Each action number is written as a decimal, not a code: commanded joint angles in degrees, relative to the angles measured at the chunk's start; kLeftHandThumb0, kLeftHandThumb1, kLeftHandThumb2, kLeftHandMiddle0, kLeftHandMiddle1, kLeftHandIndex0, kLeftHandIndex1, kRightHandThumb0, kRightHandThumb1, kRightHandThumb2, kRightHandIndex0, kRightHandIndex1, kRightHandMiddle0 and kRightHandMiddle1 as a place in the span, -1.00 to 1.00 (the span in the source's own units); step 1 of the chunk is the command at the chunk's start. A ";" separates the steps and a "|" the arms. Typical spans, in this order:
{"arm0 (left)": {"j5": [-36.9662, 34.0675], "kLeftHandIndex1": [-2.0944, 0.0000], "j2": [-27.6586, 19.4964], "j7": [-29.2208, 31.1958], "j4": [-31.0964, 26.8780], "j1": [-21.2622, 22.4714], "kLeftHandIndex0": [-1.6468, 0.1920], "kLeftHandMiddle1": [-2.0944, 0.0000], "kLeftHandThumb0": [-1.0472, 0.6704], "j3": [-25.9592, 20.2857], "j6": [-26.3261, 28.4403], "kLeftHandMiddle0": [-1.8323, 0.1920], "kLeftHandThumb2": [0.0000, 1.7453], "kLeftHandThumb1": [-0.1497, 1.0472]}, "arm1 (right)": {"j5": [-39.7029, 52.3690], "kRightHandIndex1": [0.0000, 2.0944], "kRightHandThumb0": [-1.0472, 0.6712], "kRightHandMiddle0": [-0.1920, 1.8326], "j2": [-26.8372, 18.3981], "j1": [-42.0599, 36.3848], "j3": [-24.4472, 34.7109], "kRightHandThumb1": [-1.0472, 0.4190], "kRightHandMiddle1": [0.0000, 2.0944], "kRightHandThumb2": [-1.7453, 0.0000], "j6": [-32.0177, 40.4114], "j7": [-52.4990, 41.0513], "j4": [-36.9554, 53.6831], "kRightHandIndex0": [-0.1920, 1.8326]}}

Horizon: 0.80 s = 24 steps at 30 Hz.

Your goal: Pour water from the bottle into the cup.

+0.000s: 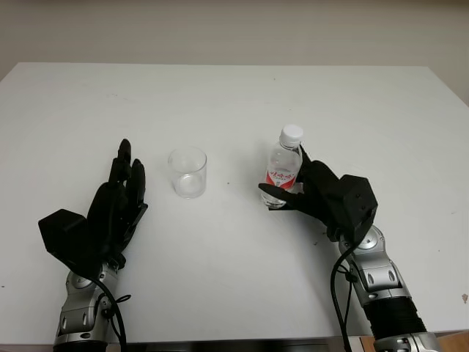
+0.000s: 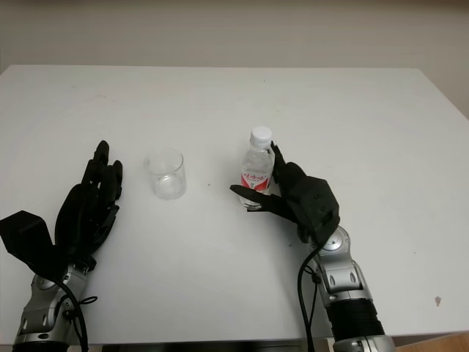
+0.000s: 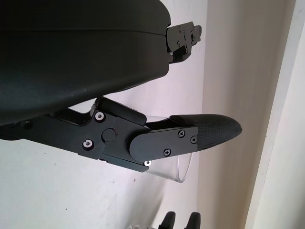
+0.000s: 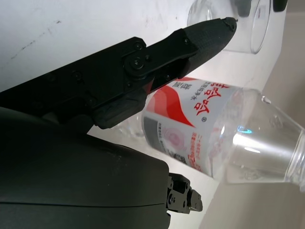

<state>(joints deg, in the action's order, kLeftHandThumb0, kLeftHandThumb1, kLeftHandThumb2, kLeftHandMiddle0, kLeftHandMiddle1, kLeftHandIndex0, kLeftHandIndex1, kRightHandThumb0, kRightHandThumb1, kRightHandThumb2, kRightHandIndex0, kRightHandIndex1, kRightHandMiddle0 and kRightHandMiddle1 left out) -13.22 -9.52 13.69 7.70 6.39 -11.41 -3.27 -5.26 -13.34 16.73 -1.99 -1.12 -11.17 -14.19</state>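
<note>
Right hand (image 1: pixel 322 194) fingers (image 4: pixel 190 40) are spread open around the bottle (image 1: pixel 283 167), upright on the white desk (image 1: pixel 234 103), cap on; its base shows below the thumb. Clear cup (image 1: pixel 187 172) stands well left of it, contents hard to make out. Left hand (image 1: pixel 110 209) open, left of the cup, holding nothing.

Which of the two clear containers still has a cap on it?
The water bottle, white-capped and red-labelled, standing upright within the open right hand. The glass cup near the open left hand is open-topped.
</note>
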 commanded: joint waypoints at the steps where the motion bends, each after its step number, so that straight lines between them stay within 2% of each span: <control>1: -0.31 0.95 -0.46 0.46 -0.21 -0.29 0.97 0.95 -0.65 -0.17 -0.14 0.97 -0.39 1.00 | -0.39 -1.00 -0.96 -1.00 -0.23 -1.01 0.67 -0.84 -1.00 0.94 -2.20 1.22 0.80 -1.00; 7: -0.21 0.95 -0.35 0.48 -0.27 -0.10 0.98 0.95 -0.66 -0.12 0.26 0.97 -0.40 1.00 | -0.39 -1.00 -0.94 -1.00 0.28 -2.93 0.93 -0.86 -1.00 0.93 -1.89 3.06 3.04 -1.00; 17: -0.14 0.95 -0.28 0.79 0.09 0.45 0.99 0.95 -0.66 0.08 0.44 0.99 -0.38 1.00 | 3.37 -1.00 -0.91 -1.00 2.69 -4.75 -0.38 -0.83 -1.00 0.94 -8.82 -0.26 2.38 -1.00; 24: -0.11 0.95 -0.19 0.37 0.16 0.49 0.97 0.95 -0.66 -0.08 0.26 0.98 -0.39 1.00 | 6.83 -1.00 -0.91 -1.00 4.72 -7.58 0.32 -0.87 -1.00 0.93 -6.47 -0.82 4.86 -1.00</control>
<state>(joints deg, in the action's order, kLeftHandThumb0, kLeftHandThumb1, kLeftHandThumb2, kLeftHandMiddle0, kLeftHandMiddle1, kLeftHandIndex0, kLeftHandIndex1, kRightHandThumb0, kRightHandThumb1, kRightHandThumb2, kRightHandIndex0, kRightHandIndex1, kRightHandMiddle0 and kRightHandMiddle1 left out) -13.27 -9.51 14.00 7.74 6.41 -11.53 -3.01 0.70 -9.27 9.89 -2.22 -8.08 -11.87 -10.82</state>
